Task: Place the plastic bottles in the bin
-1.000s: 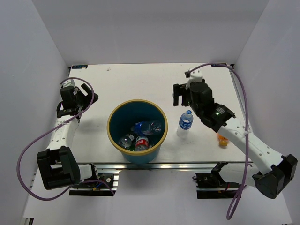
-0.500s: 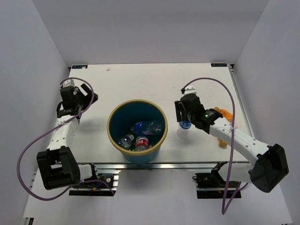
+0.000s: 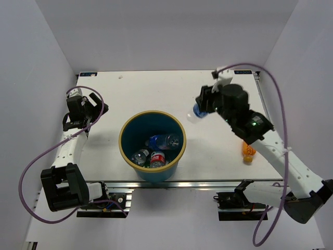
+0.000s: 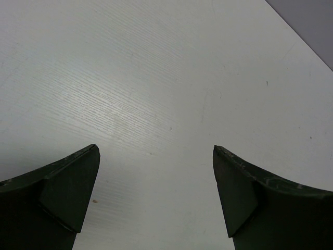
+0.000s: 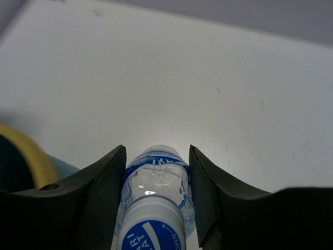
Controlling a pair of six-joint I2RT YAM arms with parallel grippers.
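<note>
bin (image 3: 151, 112) sits at the near edge between the two arms, so either arm can reach it. Three plastic bottles (image 3: 164, 140) are visible lying inside. The orange bottle (image 3: 248, 152) lies on the tabletop (image 3: 156, 88) to the right of the bin, partly under the right arm, not binned yet.

Farther back, the right claw (image 5: 156, 152) is clamped on a clear blue-label bottle (image 5: 155, 179). It pinches across the body just below the cap, cap end toward the wrist. The bottle looks held off the tabletop, just beyond the bin's far-right rim. Judgement: carry phase, it needs to get over the opening before release.

The left claw (image 4: 156, 148) is spread wide over bare tabletop at the far left, holding nothing. Likely parked out of the way.
</note>
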